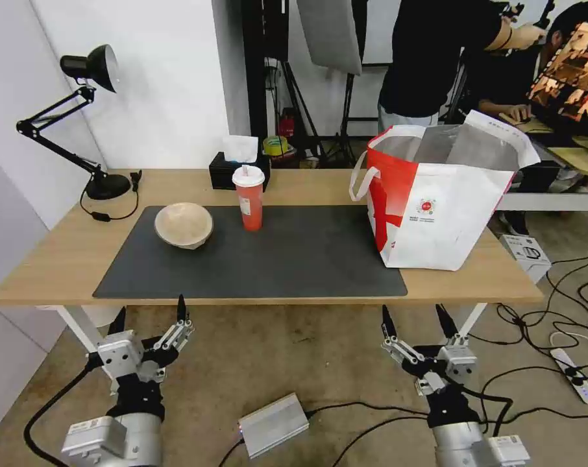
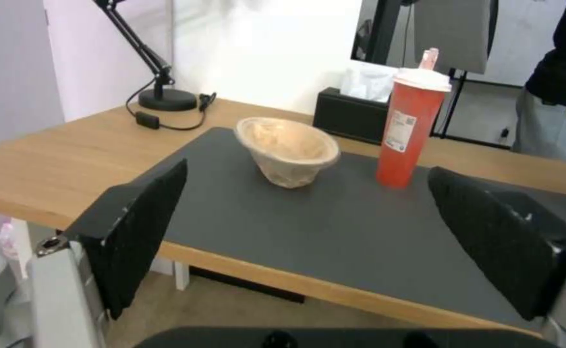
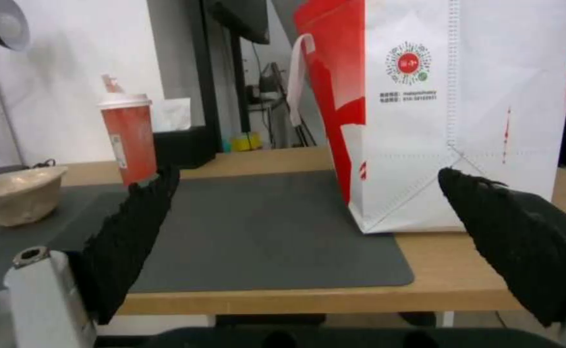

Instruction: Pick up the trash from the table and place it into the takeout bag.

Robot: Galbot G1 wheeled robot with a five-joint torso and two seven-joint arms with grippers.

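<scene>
On the dark mat (image 1: 294, 256) of the table (image 1: 47, 259) stand two pieces of trash: a beige paper bowl (image 1: 183, 225) (image 2: 288, 150) at the left and, just right of it, a red lidded drink cup (image 1: 250, 200) (image 2: 410, 133) (image 3: 128, 140). The takeout bag (image 1: 437, 207) (image 3: 463, 111), white with a red side panel, stands open at the table's right end. Both grippers are held above table height, in front of the table's near edge, open and holding nothing. My left gripper (image 1: 151, 308) faces the bowl, and my right gripper (image 1: 413, 310) faces the bag.
A black desk lamp (image 1: 89, 71) stands at the back left, its cord trailing on the wood. A black tissue box (image 1: 232, 170) sits behind the cup. On the floor lie a silver box (image 1: 273, 425), cables and a power strip (image 1: 576, 376). People stand behind the table.
</scene>
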